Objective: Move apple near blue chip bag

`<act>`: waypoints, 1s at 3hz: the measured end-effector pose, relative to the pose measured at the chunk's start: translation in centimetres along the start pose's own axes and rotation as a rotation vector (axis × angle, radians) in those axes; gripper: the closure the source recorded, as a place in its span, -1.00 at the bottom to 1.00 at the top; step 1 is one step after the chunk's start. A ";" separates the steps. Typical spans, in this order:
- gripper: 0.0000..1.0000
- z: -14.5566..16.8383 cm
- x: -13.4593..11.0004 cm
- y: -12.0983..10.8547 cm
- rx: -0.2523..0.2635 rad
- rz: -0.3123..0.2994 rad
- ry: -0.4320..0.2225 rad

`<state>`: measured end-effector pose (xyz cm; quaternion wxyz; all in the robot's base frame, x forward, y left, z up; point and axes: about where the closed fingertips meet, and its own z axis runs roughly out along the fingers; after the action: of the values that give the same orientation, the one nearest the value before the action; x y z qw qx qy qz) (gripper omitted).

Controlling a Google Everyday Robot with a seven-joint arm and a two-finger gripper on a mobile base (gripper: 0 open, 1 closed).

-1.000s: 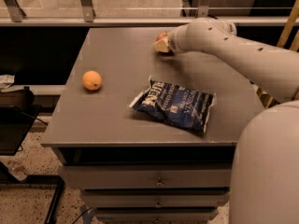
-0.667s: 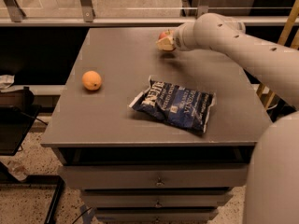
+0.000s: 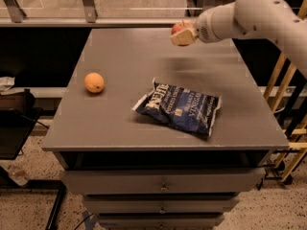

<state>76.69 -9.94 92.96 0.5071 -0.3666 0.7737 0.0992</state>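
Note:
My gripper (image 3: 182, 34) is at the far part of the table top, raised above it, and is shut on the small red apple (image 3: 177, 28), of which only the top shows above the cream fingers (image 3: 184, 38). The blue chip bag (image 3: 178, 107) lies flat and crinkled on the grey table, in front of the gripper. The white arm reaches in from the upper right.
An orange fruit (image 3: 94, 82) sits on the left side of the grey table (image 3: 120, 47). Drawers are below the table's front edge. A wooden frame (image 3: 288, 104) stands to the right, a glass rail (image 3: 96, 8) behind.
The gripper with the apple has lifted off the far table area and moved higher; the arm has pulled back toward the upper right. The bag and the orange have not moved.

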 end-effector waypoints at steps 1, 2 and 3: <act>1.00 -2.6 -0.1 0.9 -0.105 -0.066 0.021; 1.00 -4.0 1.7 3.7 -0.256 -0.099 0.058; 1.00 -4.4 3.2 6.1 -0.369 -0.113 0.057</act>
<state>68.76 -9.44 90.92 0.4141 -0.4990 0.7345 0.2003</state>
